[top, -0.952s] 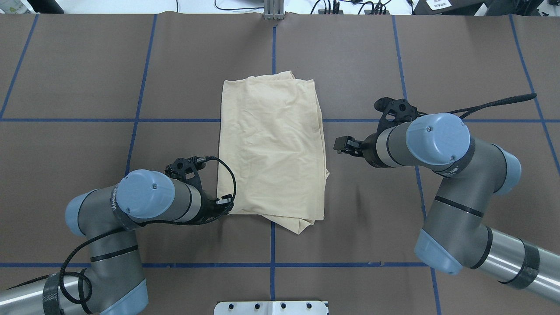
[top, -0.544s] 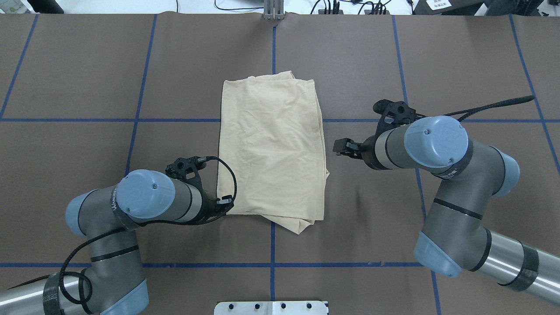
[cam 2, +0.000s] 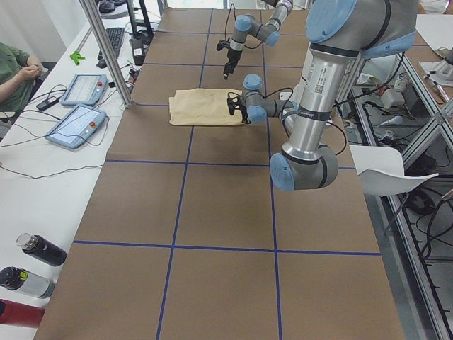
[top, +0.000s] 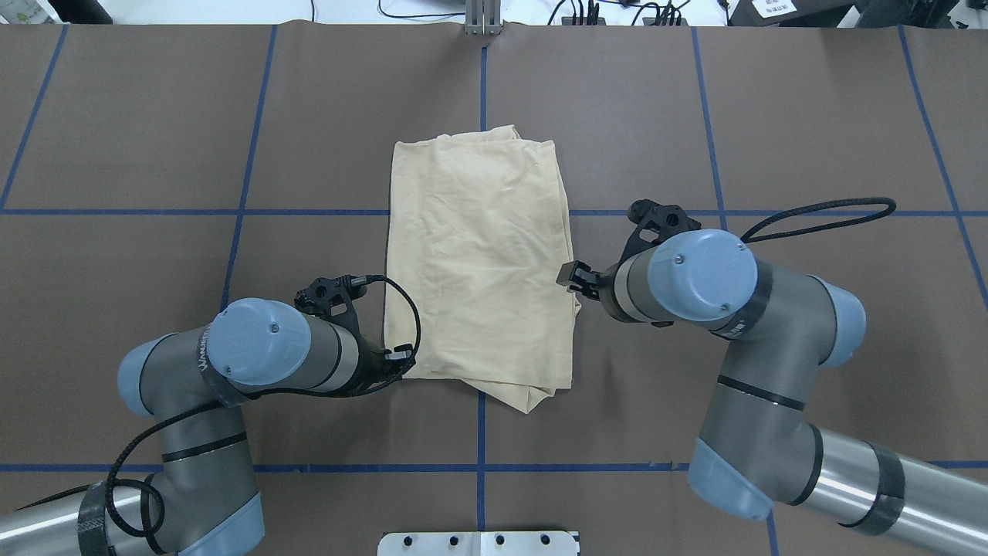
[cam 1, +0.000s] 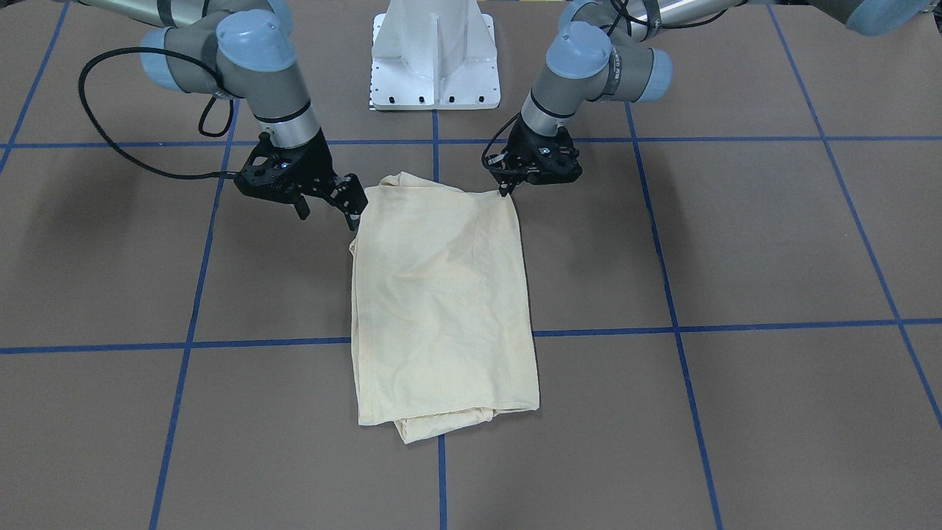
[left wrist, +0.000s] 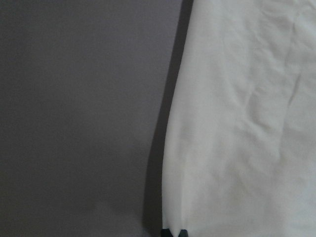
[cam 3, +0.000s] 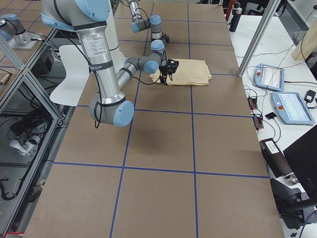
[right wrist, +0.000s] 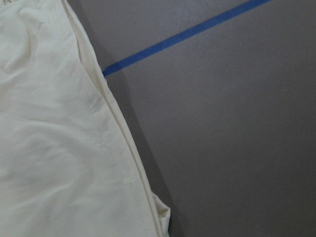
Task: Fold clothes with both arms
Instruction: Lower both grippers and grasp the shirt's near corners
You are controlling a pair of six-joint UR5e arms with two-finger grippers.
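L gripper (cam 1: 506,190) sat pinched on T-shirt (cam 1: 441,294) corner, and we saw R gripper (cam 1: 327,212) spread wide beside opp. edge.

Bright even overhead light; dim, soft wrist views, dark shadow along the T-shirt (left wrist: 237,98) edge.

Folded cream shirt (cam 2: 202,108) on brown table (cam 2: 212,212), left hand (cam 2: 231,107) at its edge, right arm (cam 2: 249,25) beyond
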